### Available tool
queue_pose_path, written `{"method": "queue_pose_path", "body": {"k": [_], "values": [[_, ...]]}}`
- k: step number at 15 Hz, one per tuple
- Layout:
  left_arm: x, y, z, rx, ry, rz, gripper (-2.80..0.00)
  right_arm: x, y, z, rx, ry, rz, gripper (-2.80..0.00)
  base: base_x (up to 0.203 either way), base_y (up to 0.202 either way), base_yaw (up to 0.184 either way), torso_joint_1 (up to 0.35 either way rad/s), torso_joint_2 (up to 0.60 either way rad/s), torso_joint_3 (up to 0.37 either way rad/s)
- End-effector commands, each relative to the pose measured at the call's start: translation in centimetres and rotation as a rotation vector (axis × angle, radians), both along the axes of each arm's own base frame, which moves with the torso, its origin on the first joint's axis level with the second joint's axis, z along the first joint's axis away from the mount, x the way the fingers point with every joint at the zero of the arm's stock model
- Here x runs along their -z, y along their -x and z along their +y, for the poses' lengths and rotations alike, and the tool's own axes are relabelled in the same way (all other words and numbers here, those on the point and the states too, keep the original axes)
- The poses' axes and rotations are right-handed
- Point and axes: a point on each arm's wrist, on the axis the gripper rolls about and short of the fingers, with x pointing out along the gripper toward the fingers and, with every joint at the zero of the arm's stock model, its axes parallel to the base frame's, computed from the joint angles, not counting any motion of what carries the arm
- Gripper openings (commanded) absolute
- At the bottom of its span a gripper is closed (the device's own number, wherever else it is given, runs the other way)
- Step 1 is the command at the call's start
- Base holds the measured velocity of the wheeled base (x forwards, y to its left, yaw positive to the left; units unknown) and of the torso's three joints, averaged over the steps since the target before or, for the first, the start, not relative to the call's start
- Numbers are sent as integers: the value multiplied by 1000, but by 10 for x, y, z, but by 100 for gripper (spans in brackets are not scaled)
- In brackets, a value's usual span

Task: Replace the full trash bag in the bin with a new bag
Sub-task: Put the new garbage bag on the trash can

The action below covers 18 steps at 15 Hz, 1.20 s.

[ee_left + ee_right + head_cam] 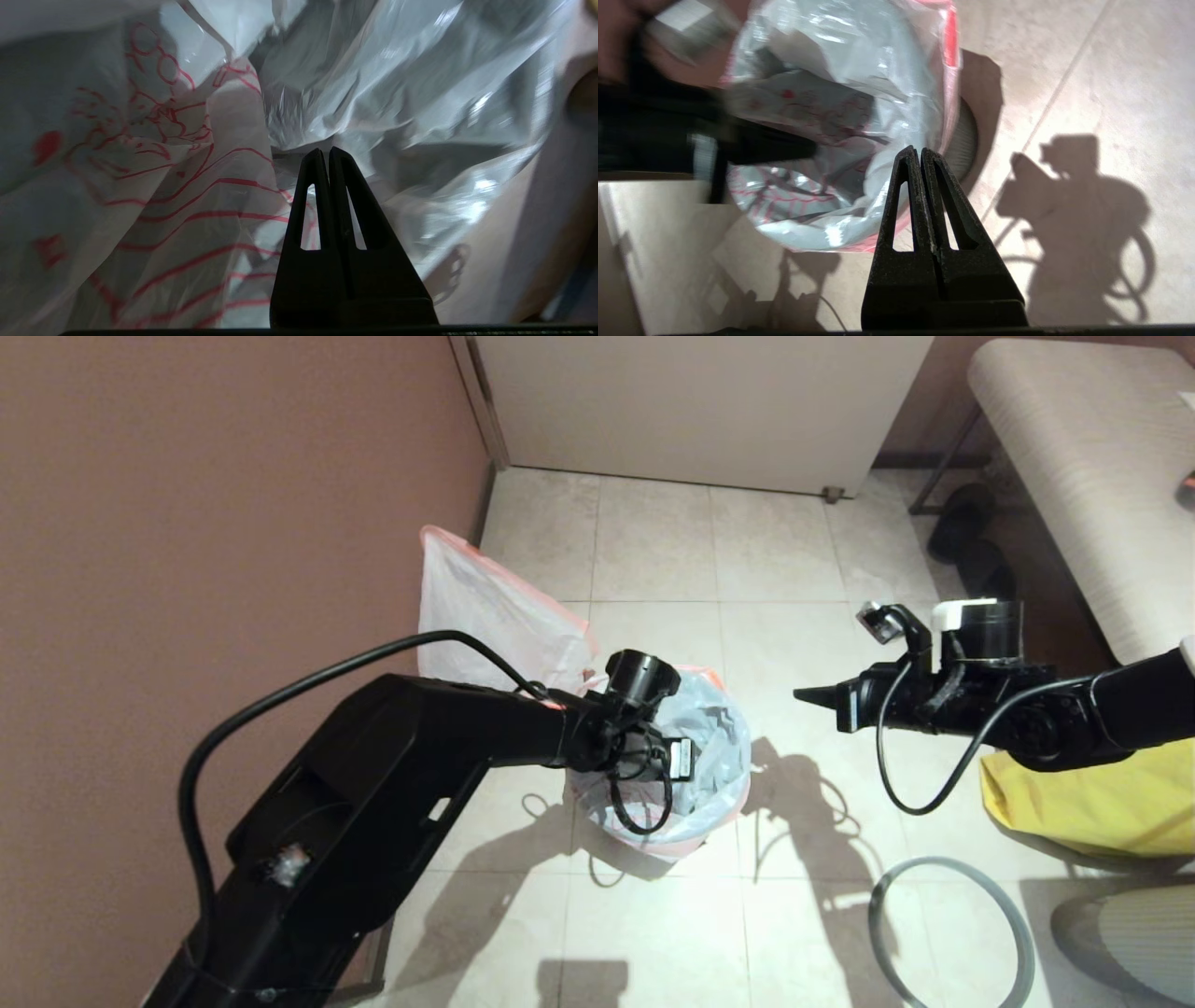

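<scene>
- Bin (966,140) sits mid-frame in head view, nearly hidden by new bag (709,728), which is draped over its mouth w/ the pink edge hanging outside; ribbed dark wall shows only in right wrist view.
- Left gripper (325,154) is down inside the liner, fingers clenched on nothing — prob. so the closed tip can push plastic into the cavity.
- Right gripper (805,693), also pinched shut & empty, hovers right of bin, apart from it.
- Full trash bag (485,607) stands upper left by the wall, out of the way.
- Grey ring (952,933) lies lower right on the floor, likely waiting to clamp the liner.
</scene>
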Motion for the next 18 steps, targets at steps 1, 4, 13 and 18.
{"method": "queue_pose_path", "body": {"k": [1,4,13,18], "values": [[52,-9,-1,29,-65,45,-280,-14,11,-10,-32,-24,-48,-280,0,0,0,0,0,0],[91,-34,4,56,-36,-84,-280,-19,17,-10,-49,-35,-108,-280,0,0,0,0,0,0],[133,-44,19,45,-108,-83,-280,-23,24,0,-77,-36,-114,-280,0,0,0,0,0,0],[89,-46,6,-3,-50,-246,-280,-21,25,5,-90,-36,-108,-280,0,0,0,0,0,0]]}}
